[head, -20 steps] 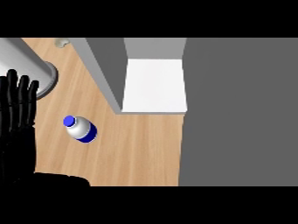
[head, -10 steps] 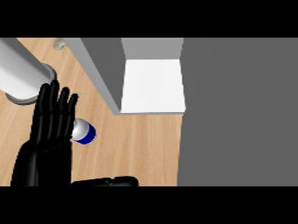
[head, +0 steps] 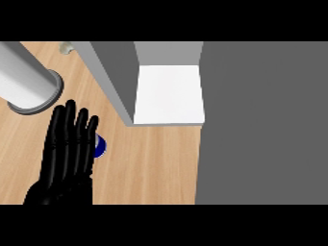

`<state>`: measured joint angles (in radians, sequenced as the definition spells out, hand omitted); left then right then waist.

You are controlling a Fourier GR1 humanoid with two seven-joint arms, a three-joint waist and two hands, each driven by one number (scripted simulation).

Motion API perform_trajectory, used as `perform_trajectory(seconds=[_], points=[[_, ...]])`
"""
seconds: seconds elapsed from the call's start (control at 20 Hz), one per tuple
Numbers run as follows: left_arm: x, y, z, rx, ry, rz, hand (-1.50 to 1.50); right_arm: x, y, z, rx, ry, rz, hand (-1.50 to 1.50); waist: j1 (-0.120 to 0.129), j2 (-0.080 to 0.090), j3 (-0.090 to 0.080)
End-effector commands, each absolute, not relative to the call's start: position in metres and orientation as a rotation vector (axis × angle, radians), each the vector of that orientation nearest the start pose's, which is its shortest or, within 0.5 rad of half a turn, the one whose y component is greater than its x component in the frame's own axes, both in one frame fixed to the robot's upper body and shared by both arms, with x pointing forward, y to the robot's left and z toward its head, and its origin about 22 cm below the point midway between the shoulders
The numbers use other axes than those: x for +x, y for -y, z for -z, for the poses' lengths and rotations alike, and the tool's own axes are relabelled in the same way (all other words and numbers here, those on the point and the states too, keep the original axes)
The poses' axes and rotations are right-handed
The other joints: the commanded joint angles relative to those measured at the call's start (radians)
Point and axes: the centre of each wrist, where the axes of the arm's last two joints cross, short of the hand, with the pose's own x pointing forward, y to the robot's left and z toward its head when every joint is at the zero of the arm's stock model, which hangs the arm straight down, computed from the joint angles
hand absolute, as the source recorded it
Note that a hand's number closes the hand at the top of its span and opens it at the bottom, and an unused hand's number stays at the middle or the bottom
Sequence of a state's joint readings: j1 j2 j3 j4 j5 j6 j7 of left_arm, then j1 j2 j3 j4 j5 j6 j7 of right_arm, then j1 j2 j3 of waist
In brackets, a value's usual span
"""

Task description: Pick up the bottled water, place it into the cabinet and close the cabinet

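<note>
One hand (head: 65,158) — over bottled water (head: 101,145)

One black robot hand (head: 68,153) rises from the lower edge at the left of the head view, fingers (head: 70,122) straight, held close together and pointing away from the body. The palm faces inward, flat and open, curled around nothing. Its wrist is cut off by the frame's bottom edge.
</note>
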<state>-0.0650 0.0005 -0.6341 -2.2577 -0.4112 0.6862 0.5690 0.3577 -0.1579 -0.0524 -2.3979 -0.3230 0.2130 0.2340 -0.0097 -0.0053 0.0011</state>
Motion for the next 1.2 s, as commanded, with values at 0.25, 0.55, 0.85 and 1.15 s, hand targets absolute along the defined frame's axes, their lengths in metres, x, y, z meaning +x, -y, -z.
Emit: perform_trajectory(seconds=[0.25, 0.55, 0.85, 1.15], points=[[0.130, -0.099, -0.168, -0.010, 1.811, -0.231, -1.50, 0.095, 0.266, -0.162, 0.250, 1.889, -0.109, -1.50, -0.001, -0.001, 0.000], [0.122, -0.106, -0.170, 0.017, 1.782, -0.258, -1.50, 0.083, 0.266, -0.172, 0.274, 1.881, -0.095, -1.50, -0.003, -0.003, -0.001], [0.131, -0.112, -0.160, 0.136, 1.796, -0.321, -1.50, 0.079, 0.275, -0.171, 0.285, 1.895, -0.125, -1.50, -0.011, -0.005, -0.001], [0.126, -0.134, -0.154, 0.203, 1.771, -0.361, -1.50, 0.076, 0.273, -0.168, 0.253, 1.872, -0.109, -1.50, -0.004, -0.001, -0.003]])
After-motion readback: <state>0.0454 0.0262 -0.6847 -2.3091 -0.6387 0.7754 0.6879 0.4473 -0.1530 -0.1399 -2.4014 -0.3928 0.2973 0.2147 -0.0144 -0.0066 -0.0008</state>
